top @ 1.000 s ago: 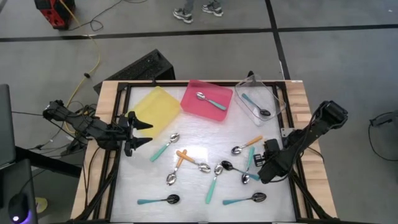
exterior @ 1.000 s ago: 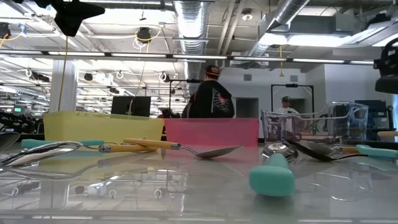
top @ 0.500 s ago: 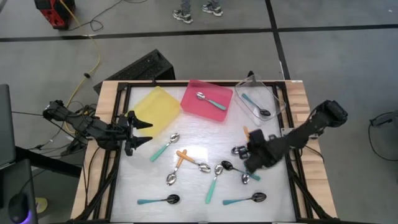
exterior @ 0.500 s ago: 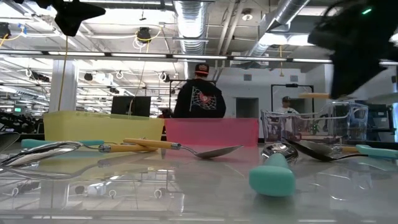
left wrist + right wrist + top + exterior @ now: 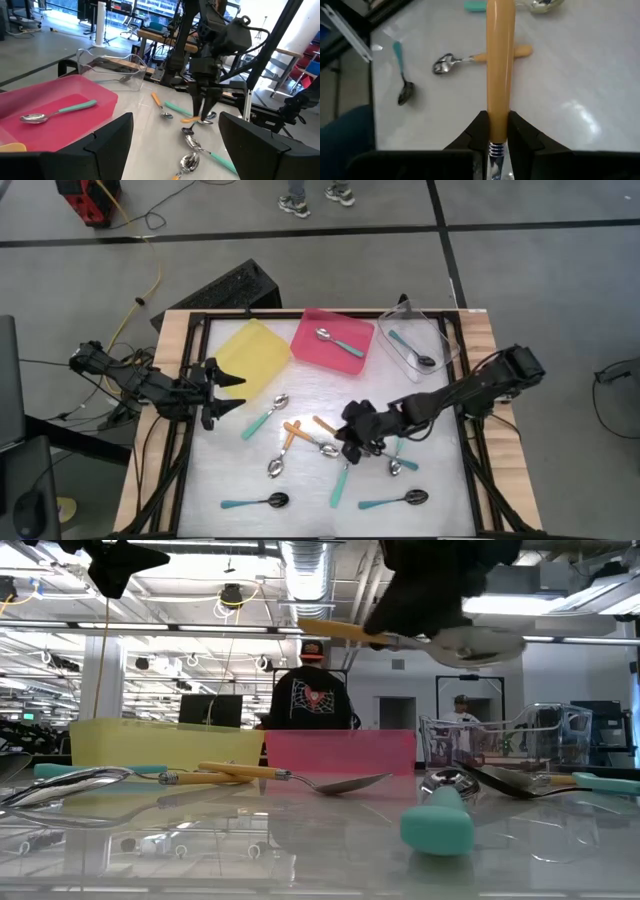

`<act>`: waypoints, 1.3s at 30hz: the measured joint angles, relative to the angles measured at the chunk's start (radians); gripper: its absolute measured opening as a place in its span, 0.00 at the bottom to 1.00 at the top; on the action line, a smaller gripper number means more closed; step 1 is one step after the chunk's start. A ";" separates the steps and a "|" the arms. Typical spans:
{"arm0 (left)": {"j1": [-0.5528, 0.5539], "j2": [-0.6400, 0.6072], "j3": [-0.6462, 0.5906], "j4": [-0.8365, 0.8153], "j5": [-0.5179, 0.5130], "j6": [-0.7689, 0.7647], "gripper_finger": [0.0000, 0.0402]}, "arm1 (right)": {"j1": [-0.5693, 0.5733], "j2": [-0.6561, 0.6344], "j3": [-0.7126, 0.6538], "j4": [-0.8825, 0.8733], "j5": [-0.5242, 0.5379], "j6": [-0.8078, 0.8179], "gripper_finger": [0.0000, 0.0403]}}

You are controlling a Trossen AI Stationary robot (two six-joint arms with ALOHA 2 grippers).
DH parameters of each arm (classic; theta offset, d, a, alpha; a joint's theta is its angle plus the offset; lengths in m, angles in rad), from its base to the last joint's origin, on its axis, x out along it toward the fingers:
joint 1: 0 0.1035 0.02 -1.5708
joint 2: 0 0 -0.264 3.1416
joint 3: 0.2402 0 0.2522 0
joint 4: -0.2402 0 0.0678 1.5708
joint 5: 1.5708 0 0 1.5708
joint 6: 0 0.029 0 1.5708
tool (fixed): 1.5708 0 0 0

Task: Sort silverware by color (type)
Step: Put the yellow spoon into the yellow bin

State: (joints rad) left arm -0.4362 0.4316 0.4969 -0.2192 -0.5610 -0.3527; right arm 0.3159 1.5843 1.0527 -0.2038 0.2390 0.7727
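My right gripper (image 5: 352, 434) hangs over the middle of the table, shut on an orange-handled spoon (image 5: 430, 638) with a silver bowl. Several teal- and orange-handled spoons (image 5: 290, 435) lie flat on the white table below and around it. One teal spoon lies in the pink tray (image 5: 312, 348), another in the clear tray (image 5: 438, 330). The yellow tray (image 5: 255, 355) has no spoon in it. My left gripper (image 5: 228, 393) is open and waits above the table's left edge, beside the yellow tray. My right gripper pinches the orange spoon between its two fingers (image 5: 481, 131) at the handle's lower end (image 5: 498, 131), just above the metal neck. The fingers come from above, across the spoon. It is lifted clear and lies nearly level, with the handle (image 5: 325, 424) sticking out toward the table's left.
The three trays stand in a row along the far edge. Loose spoons are spread over the middle and near part of the table (image 5: 230, 470). A dark frame runs around the table. A person (image 5: 312, 695) stands in the room beyond.
My right gripper has moved from the table's right edge toward its middle and risen. The orange spoon that lay near the right edge has gone with it and now hangs lifted clear above the other spoons.
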 joint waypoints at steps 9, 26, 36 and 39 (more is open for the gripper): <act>0.000 0.000 0.000 0.005 0.000 0.000 0.70 | -0.136 0.199 0.272 -0.025 0.024 -0.264 0.17; 0.000 0.000 0.000 0.004 0.002 0.000 0.70 | -0.367 0.715 0.968 -0.022 -0.013 -0.650 0.17; 0.000 0.000 0.000 0.000 0.001 0.000 0.70 | -0.451 0.924 1.252 0.004 -0.108 -0.718 0.17; 0.000 0.000 0.000 0.000 0.001 0.000 0.70 | -0.465 0.966 1.305 0.025 -0.114 -0.731 0.17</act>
State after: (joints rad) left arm -0.4360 0.4316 0.4973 -0.2195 -0.5597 -0.3531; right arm -0.1488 2.5505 2.3576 -0.1784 0.1253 0.0416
